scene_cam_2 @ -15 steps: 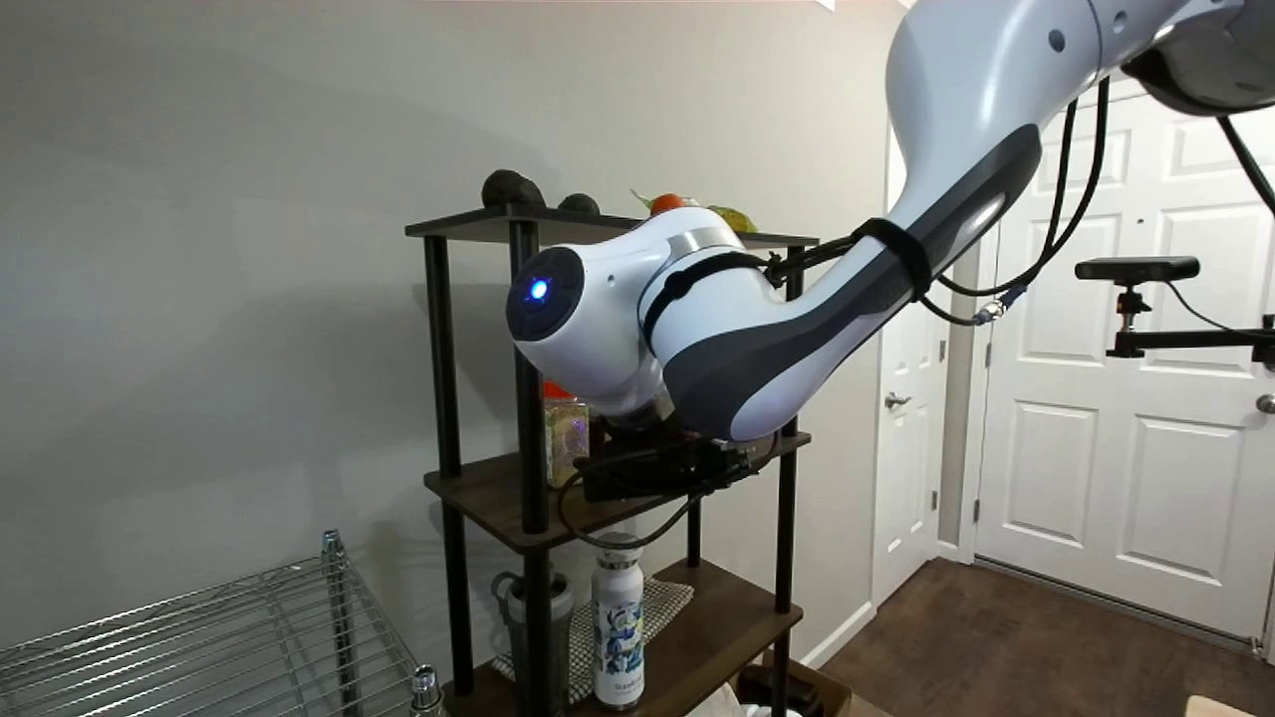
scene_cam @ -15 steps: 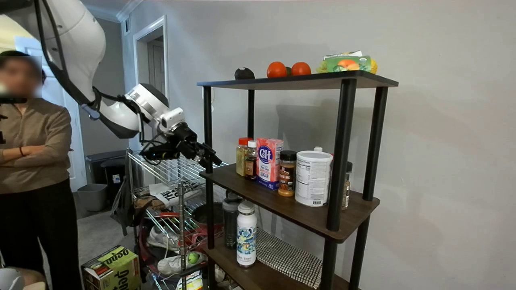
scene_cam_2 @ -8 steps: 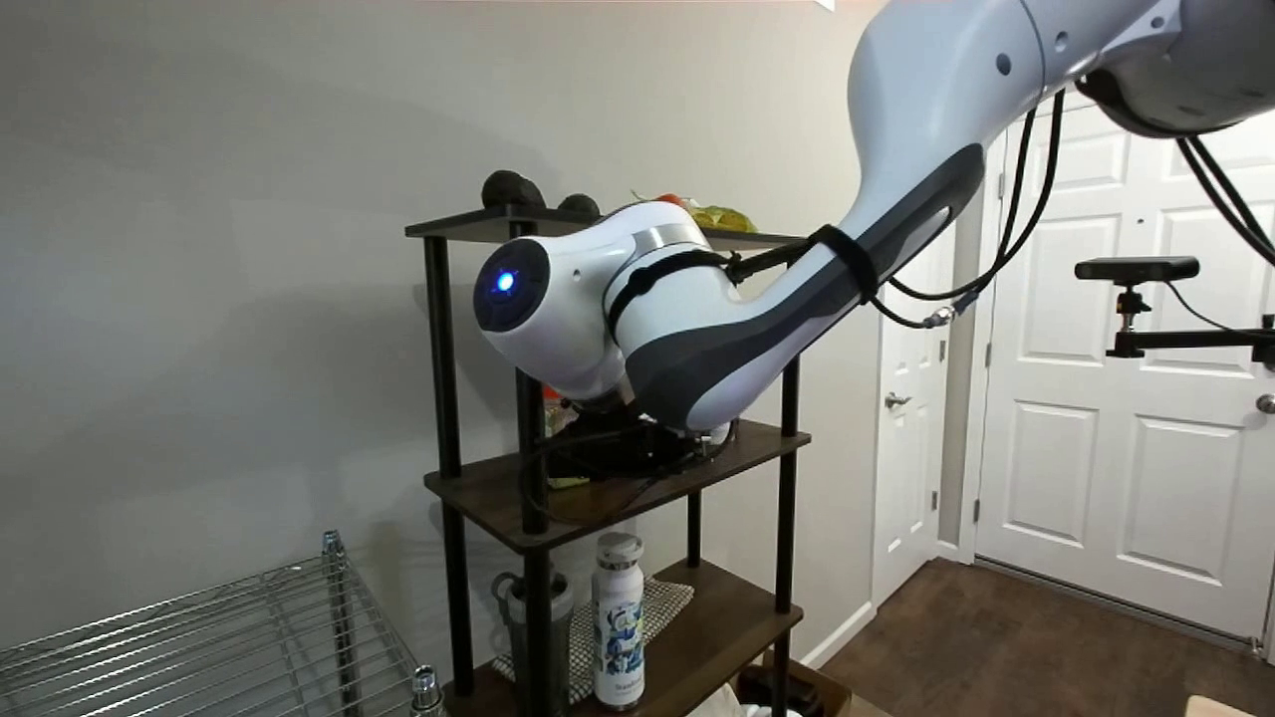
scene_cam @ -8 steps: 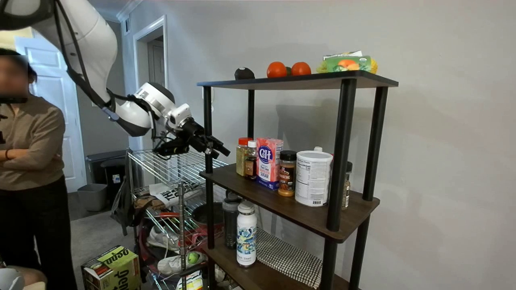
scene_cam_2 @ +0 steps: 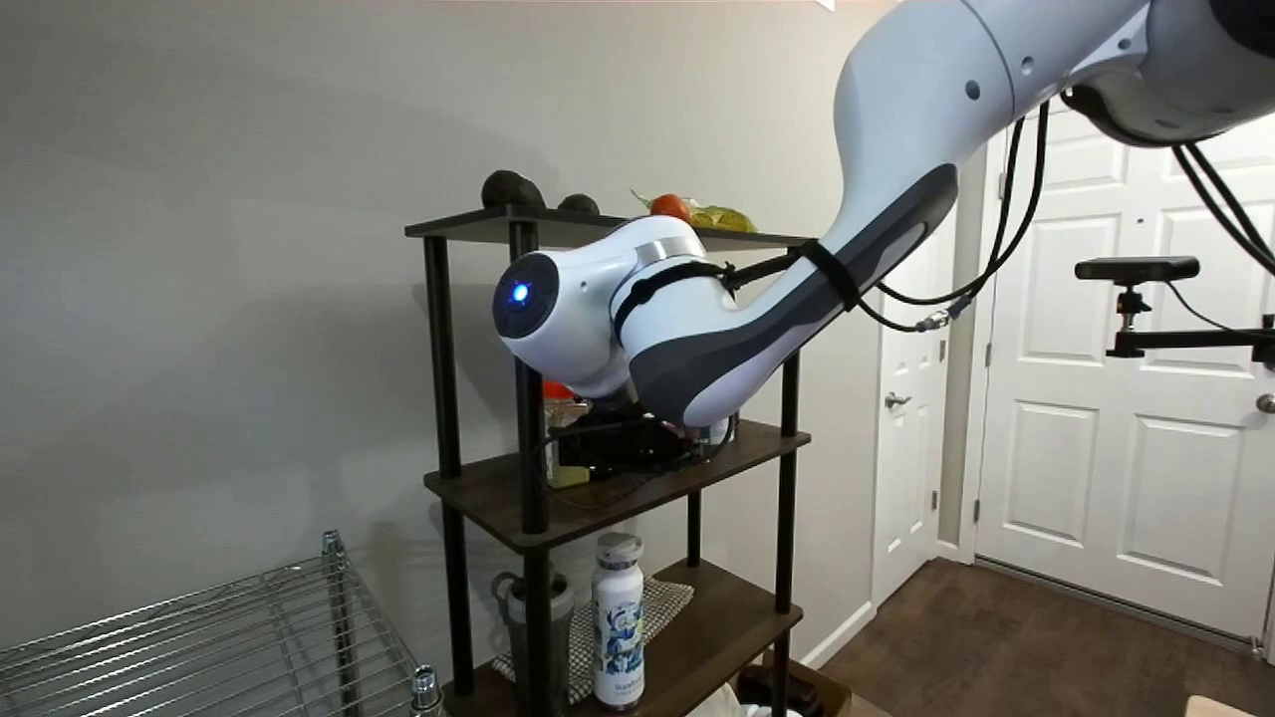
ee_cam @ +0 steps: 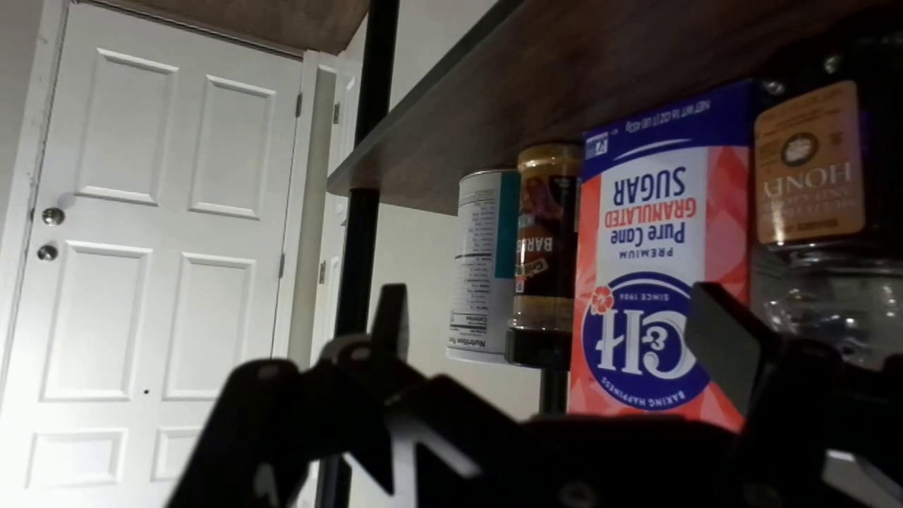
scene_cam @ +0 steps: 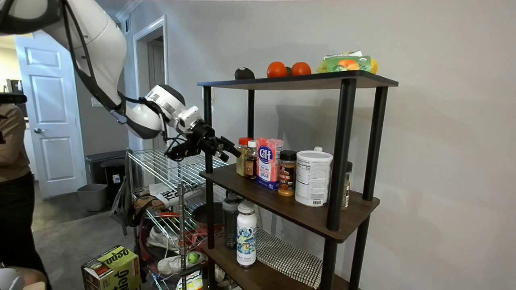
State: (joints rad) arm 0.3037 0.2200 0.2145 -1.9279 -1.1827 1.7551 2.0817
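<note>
The hand point(ee_cam: 554, 330) is spread wide, its two fingers point(ee_cam: 390, 317) well apart and nothing in their grip; the wrist view shows the scene upside down, with one fingertip crossing in front of the pink and blue sugar box point(ee_cam: 652, 226), though I cannot tell whether they touch; in an exterior view the hand tilts downward near the red-lidded jar point(scene_cam: 242, 167), overlapping it slightly in the line of sight; the sugar box stands upright on the dark brown counter point(scene_cam: 274, 202), the middle level of a black-posted shelf unit point(scene_cam: 342, 153), between a bottle labelled Honey point(ee_cam: 808, 166) and a black-lidded spice jar point(scene_cam: 287, 173); past the spice jar is a large white canister point(scene_cam: 313, 179); on the level above lie two tomatoes point(scene_cam: 277, 69), a dark rounded fruit point(scene_cam: 244, 73) and a green packet point(scene_cam: 346, 64) printed with orange fruit; on the level below, a white patterned flask point(scene_cam: 246, 237) stands upright beside a dark tumbler point(scene_cam: 231, 223), near a checked mat point(scene_cam: 288, 257); a wire rack point(scene_cam: 182, 209) stands next to the shelf unit, and a person point(scene_cam: 14, 153), cut off by the frame, is at the edge of an exterior view
</note>
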